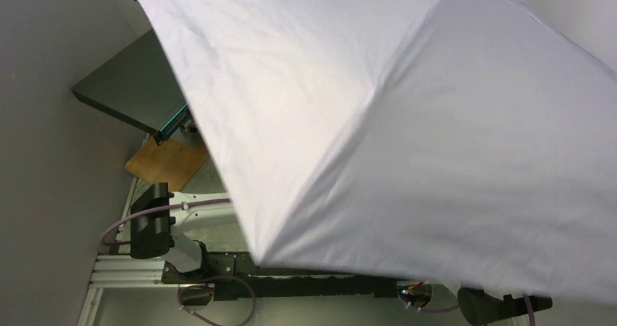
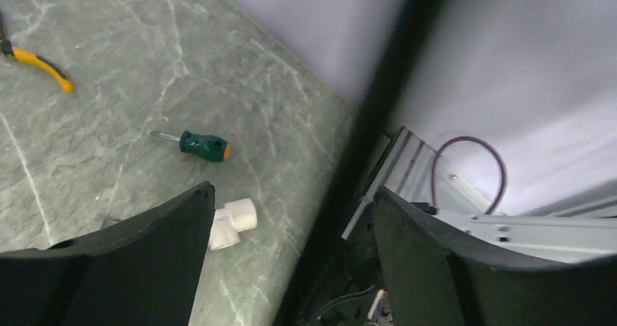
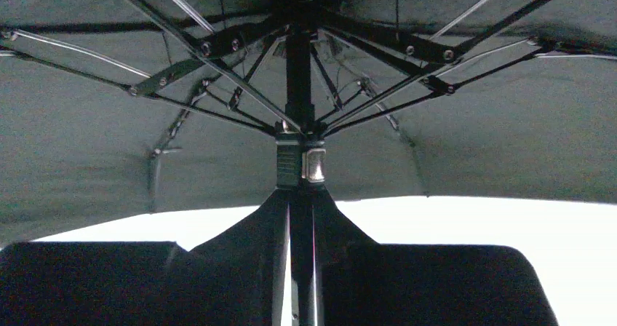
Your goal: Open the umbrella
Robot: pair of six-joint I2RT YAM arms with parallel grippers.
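1. Umbrella (image 1: 407,122): fully open. From above, its pale canopy stands tilted over the arms and hides nearly all of the work area.
2. Underside, right wrist view: black ribs (image 3: 211,49) spread out from the central shaft (image 3: 298,64). The runner (image 3: 300,162) sits high on the shaft, just above the fingertips.
3. Right end effector (image 3: 302,199): closed on the umbrella's shaft, one finger pressed to each side of it. It holds the umbrella up, with the canopy spread above.
4. Left end effector (image 2: 292,189): open, fingers well apart and gripping nothing. A dark, blurred bar crosses the gap between them; I cannot tell what it is, and neither finger visibly touches it.
5. Tabletop (image 2: 109,64): grey-green, with a marbled pattern. A green-handled screwdriver (image 2: 196,145) lies on it. Yellow-handled pliers (image 2: 40,62) lie well apart from the screwdriver, towards the left edge of the view. A small white cylindrical piece (image 2: 233,223) lies just beside the left finger.
6. Top view, left of the canopy: the left arm (image 1: 156,228) is at its base. A wooden board (image 1: 167,162) shows beyond it, below the tabletop's corner.
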